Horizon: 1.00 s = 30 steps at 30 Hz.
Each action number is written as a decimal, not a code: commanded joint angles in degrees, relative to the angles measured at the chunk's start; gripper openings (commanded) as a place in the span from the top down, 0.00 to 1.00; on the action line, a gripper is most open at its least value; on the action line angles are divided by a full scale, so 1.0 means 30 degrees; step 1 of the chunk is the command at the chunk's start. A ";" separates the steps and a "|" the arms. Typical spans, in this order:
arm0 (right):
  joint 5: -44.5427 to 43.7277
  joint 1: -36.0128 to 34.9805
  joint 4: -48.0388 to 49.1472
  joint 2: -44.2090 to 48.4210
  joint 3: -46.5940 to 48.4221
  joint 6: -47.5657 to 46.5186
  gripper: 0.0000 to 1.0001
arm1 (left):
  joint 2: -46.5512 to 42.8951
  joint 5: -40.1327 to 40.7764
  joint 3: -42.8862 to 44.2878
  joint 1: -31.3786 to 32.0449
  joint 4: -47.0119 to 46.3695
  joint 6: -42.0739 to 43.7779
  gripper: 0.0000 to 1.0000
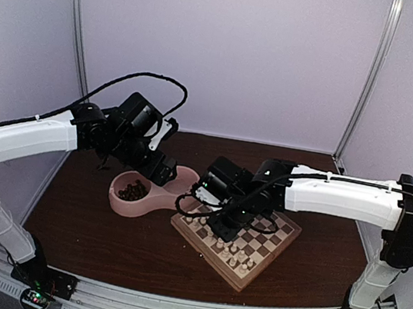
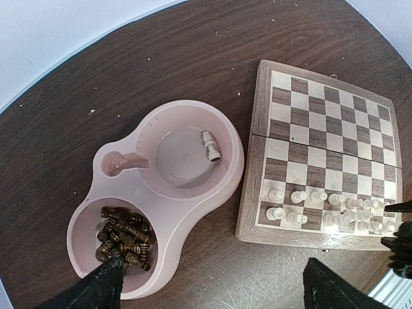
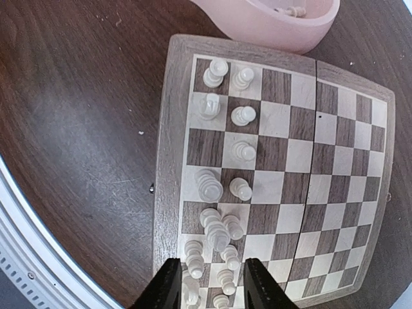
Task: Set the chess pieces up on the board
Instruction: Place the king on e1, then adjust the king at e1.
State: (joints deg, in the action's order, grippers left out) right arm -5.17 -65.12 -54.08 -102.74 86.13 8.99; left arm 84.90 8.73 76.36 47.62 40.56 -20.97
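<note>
I see my right jaws spread above the thick tan-and-brown checkered wooden chessboard (image 3: 335, 161), the tiny cream-white turned chessmen (image 3: 241, 151) ranked beneath and just ahead of them, while my left jaws gape wide over the pink double-bowl dish (image 2: 193, 206) on the dark brown desk (image 2: 129, 77), a lone cream chessman (image 2: 210, 147) lying ahead.

Left arm (image 1: 30, 136) elbow-bent, left gripper (image 2: 212, 267) spread wide. Right arm (image 1: 340, 196) extended toward table (image 1: 100, 240) centre; right gripper (image 3: 212, 265) parted, pointing down.
</note>
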 commanded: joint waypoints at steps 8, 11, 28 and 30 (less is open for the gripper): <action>-0.0182 0.0268 0.0405 0.0197 -0.0316 0.0429 0.66 | -0.0204 -0.0410 -0.0109 -0.0139 -0.0277 -0.0118 0.02; -0.0181 0.0342 0.0499 -0.0134 -0.0483 0.0359 0.68 | -0.0220 -0.0411 -0.0082 -0.0139 -0.0283 -0.0100 0.02; -0.0136 0.0408 0.0423 -0.1565 -0.0808 0.0094 0.74 | -0.0147 -0.0357 -0.0010 -0.0140 -0.0232 -0.0016 0.02; -0.0206 0.0405 0.0399 -0.1605 -0.0845 0.0055 0.74 | -0.0124 -0.0333 0.0048 -0.0139 -0.0233 0.0011 0.02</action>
State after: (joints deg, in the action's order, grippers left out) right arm -4.93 -64.20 -52.71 -106.78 84.31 9.32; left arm 84.90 7.94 76.36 47.62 40.60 -20.97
